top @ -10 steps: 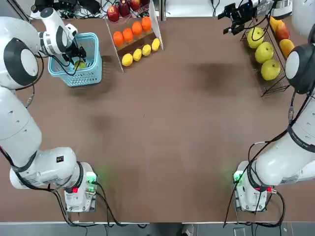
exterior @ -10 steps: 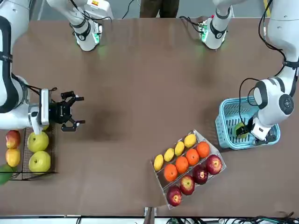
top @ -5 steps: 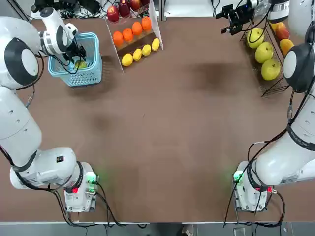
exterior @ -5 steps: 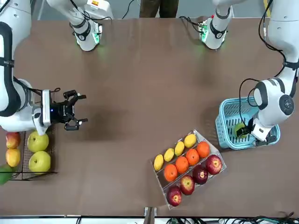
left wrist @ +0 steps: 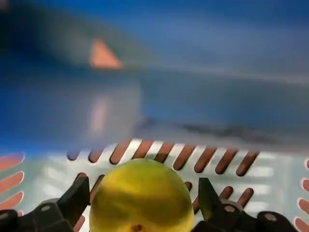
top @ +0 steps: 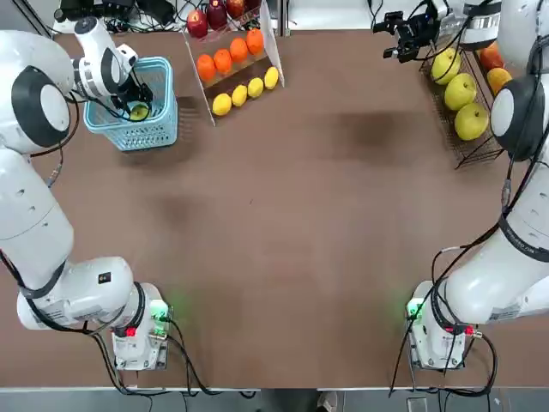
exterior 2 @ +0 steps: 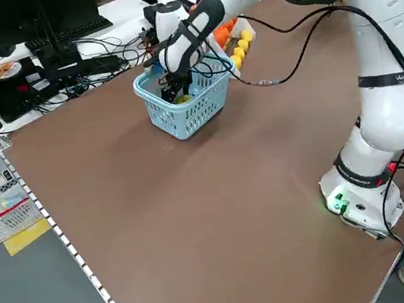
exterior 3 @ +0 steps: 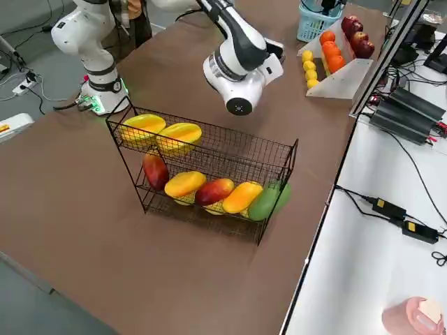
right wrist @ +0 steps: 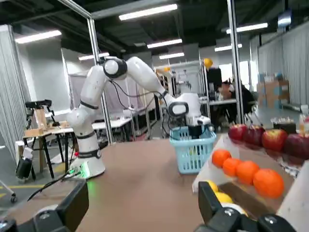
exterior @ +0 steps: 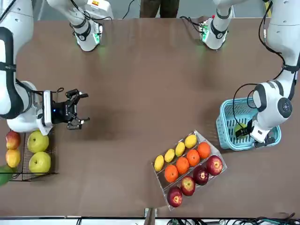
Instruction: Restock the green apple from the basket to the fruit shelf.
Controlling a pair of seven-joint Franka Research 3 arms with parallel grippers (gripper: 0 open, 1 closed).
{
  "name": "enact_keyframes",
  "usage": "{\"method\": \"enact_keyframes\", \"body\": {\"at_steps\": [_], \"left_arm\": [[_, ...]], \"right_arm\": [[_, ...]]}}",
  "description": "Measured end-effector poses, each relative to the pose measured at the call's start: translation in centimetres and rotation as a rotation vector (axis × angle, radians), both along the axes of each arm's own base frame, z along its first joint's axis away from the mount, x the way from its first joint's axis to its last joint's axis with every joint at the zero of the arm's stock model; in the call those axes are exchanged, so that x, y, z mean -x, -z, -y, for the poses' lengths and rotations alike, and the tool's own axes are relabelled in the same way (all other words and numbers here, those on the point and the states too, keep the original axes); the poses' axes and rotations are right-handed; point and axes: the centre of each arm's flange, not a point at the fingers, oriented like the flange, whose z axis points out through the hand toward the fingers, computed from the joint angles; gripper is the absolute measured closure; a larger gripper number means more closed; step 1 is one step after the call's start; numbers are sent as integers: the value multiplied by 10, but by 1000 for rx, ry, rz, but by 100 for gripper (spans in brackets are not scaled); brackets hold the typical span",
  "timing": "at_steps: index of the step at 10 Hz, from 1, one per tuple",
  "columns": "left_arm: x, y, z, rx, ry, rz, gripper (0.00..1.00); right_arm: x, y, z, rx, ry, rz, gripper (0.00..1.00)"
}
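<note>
At the upper left of the top view, the left gripper (top: 135, 97) is down inside the basket (top: 161, 127), its two fingers spread on either side of the green apple (top: 139, 111). The left wrist view shows the apple (left wrist: 141, 197) sitting between the dark fingertips (left wrist: 79, 194), a sliver of gap visible on each side, over the slatted basket floor; whether the pads already touch the skin cannot be told.

Risks, as judged. The apple is round and smooth: if the fingers close off centre it could squirt sideways across the basket floor. The basket is light plastic; a finger catching the lattice wall on the lift could drag or tip it.

At the upper right of the top view, the right gripper (top: 396, 33) hovers with fingers apart just beside the fruit shelf (top: 470, 150). The apple must cross the table to reach the shelf, so a weak grip could let it fall in transit.
</note>
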Motion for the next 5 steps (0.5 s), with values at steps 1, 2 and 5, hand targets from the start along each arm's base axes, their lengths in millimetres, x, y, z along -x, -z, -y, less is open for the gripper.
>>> {"method": "enact_keyframes", "body": {"at_steps": [1, 2, 5], "left_arm": [[0, 0, 0, 0, 0, 0, 1], [0, 0, 0, 0, 0, 0, 1], [0, 0, 1, 0, 1, 0, 4]], "right_arm": [[0, 9, -6, -23, -3, 8, 0], [1, 15, -10, -36, -6, 11, 0], [1, 26, -22, -98, 8, 15, 0]]}}
